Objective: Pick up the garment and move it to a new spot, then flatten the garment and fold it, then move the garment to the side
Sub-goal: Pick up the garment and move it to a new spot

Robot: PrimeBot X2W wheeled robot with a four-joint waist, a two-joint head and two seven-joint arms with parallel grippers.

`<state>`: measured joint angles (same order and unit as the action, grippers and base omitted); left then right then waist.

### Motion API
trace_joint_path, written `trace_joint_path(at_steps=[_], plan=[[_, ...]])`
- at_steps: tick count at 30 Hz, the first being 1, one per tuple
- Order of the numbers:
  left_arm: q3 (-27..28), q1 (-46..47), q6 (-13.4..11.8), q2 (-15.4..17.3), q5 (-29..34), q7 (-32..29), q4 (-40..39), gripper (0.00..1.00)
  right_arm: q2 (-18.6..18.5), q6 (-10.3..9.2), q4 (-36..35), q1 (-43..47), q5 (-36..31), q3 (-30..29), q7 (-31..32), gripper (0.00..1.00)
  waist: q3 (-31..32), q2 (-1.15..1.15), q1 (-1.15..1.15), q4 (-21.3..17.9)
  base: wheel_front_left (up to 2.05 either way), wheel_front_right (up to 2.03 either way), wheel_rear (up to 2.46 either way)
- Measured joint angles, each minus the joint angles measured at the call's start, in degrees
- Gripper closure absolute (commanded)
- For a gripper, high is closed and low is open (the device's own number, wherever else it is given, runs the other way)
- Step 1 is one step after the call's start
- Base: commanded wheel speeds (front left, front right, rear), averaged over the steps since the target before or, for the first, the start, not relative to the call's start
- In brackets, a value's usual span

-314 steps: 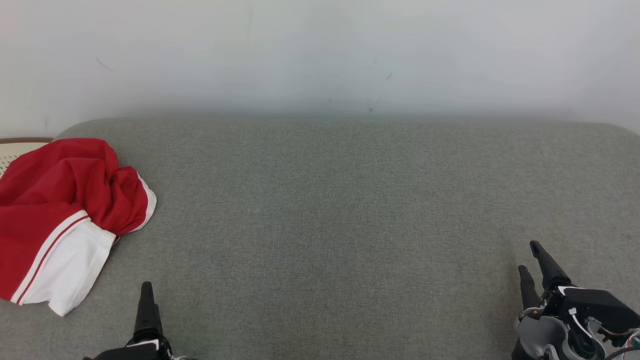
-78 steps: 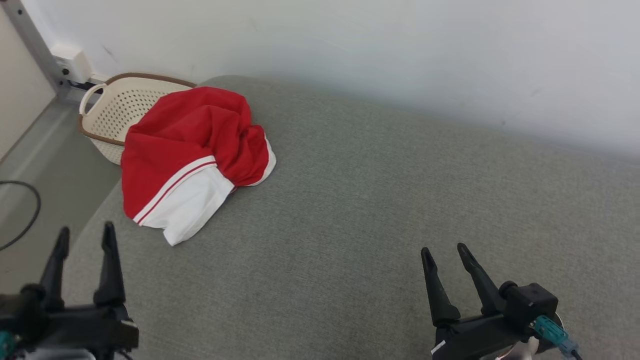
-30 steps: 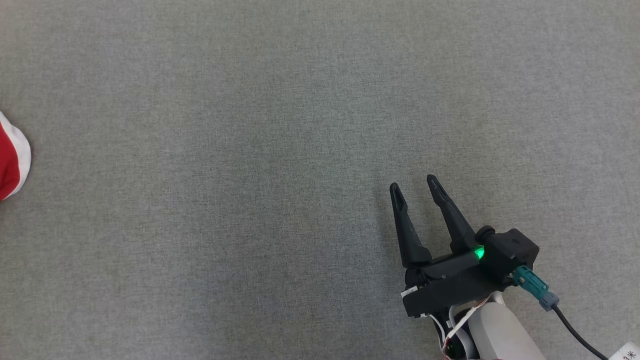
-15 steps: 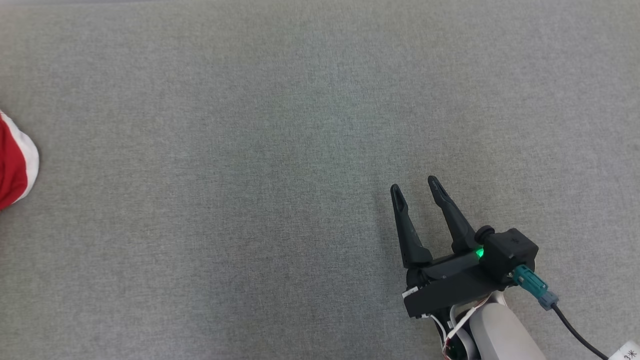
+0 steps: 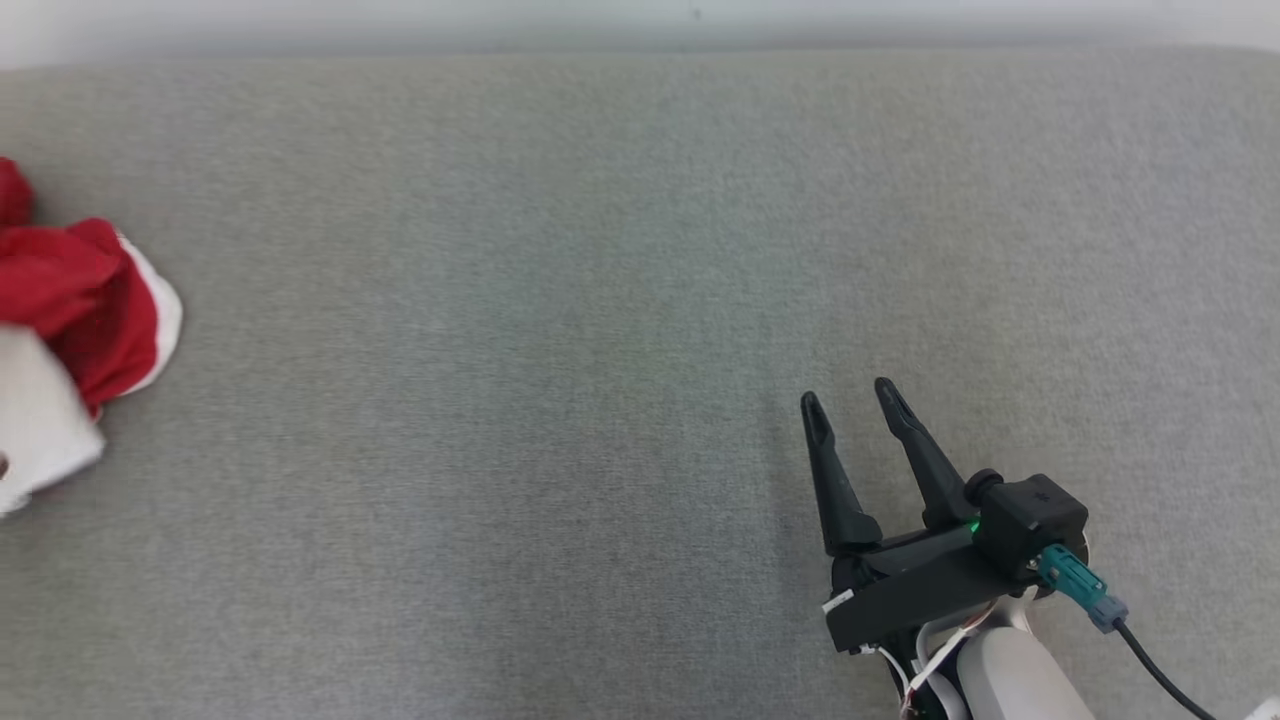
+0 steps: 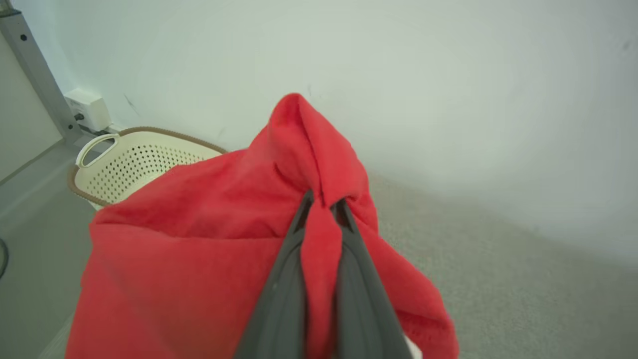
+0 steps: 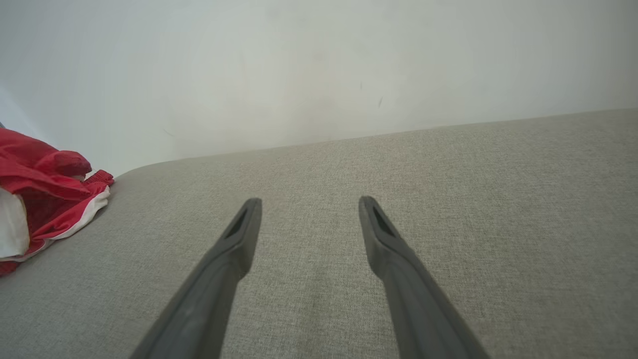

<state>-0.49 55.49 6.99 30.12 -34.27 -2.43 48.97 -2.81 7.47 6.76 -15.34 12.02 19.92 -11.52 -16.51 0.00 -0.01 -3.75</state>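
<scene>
1. Right gripper (image 5: 848, 393): low and right in the head view, over bare grey fabric surface (image 5: 500, 350). Its two dark fingers are spread wide with nothing between them. A green light (image 5: 970, 527) glows on its body and a teal plug (image 5: 1075, 585) with a black cable sits at its rear.
2. In the right wrist view the same fingers point across the surface toward the far wall, with a clear gap between them and only grey weave below.
3. Garment (image 5: 90, 300): red with white trim, bunched at the far left edge of the head view and well apart from the right gripper. It is partly cut off by the frame and slightly blurred.
4. Left gripper (image 6: 323, 202): closed down narrow, with a fold of the red garment pinched between the fingers. A peak of cloth stands up past the fingertips and the rest drapes down on both sides of them.
5. I cannot tell whether the bulk of the garment is clear of the surface.
6. Behind the garment in the left wrist view is a cream perforated basket (image 6: 134, 159) with a brown rim and a handle, partly hidden by the red cloth.
7. Farthest is a pale wall (image 6: 448, 99), with a small white box (image 6: 87, 107) and a grey metal post (image 6: 35, 75) at its left.
</scene>
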Motion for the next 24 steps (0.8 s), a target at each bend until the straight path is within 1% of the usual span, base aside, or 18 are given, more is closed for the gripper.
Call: trace_joint_path(at_steps=[2, 5, 7, 11, 14, 18, 24], plan=[[0.2, 1.0, 0.1, -0.8, -1.6, 1.5, -2.0, 1.00, 0.0, 0.00, -0.1, 0.3, -0.1, -0.5, 0.4, 0.00, 0.8, 0.00, 0.00, 0.7, 0.00, 0.00, 0.00], [0.0, 2.0, 0.4, -1.9, -3.6, 2.0, -5.3, 1.00, 0.0, 0.00, -0.2, 1.0, -0.3, -1.3, 0.7, 0.00, 2.0, 0.00, 0.00, 1.6, 0.00, 0.00, 0.00], [-1.0, 2.3, 0.4, -2.0, -4.4, 2.1, -8.3, 1.00, 0.0, 0.00, -0.3, 1.1, -0.3, -1.7, 0.8, 0.00, 2.8, 0.00, 0.00, 2.1, 0.00, 0.00, 0.00], [-2.9, 3.1, 0.4, -1.9, -6.2, 1.4, -14.8, 1.00, 0.0, 0.00, -0.3, 2.1, -0.2, -2.0, 0.8, 0.00, 4.4, 0.00, 0.00, 2.7, 0.00, 0.00, 0.00], [-3.8, 3.5, 0.5, -2.3, -7.7, -0.3, -19.7, 1.00, 0.0, 0.00, -0.3, 2.2, 0.1, -2.1, 0.6, 0.00, 5.4, 0.00, 0.00, 2.6, 0.00, 0.00, 0.00], [-4.6, 3.4, 0.4, -2.5, -8.6, -2.4, -26.1, 1.00, 0.0, 0.00, 0.0, 3.1, 0.7, -2.1, 0.1, 0.00, 6.1, 0.00, 0.00, 1.4, 0.00, 0.00, 0.00], [-5.9, 2.2, -1.2, -3.5, -9.5, -6.0, -34.7, 1.00, 0.0, 0.00, 0.1, 3.5, 1.4, -2.5, -0.7, 0.00, 6.5, 0.00, 0.00, -2.0, 0.00, 0.00, 0.00]])
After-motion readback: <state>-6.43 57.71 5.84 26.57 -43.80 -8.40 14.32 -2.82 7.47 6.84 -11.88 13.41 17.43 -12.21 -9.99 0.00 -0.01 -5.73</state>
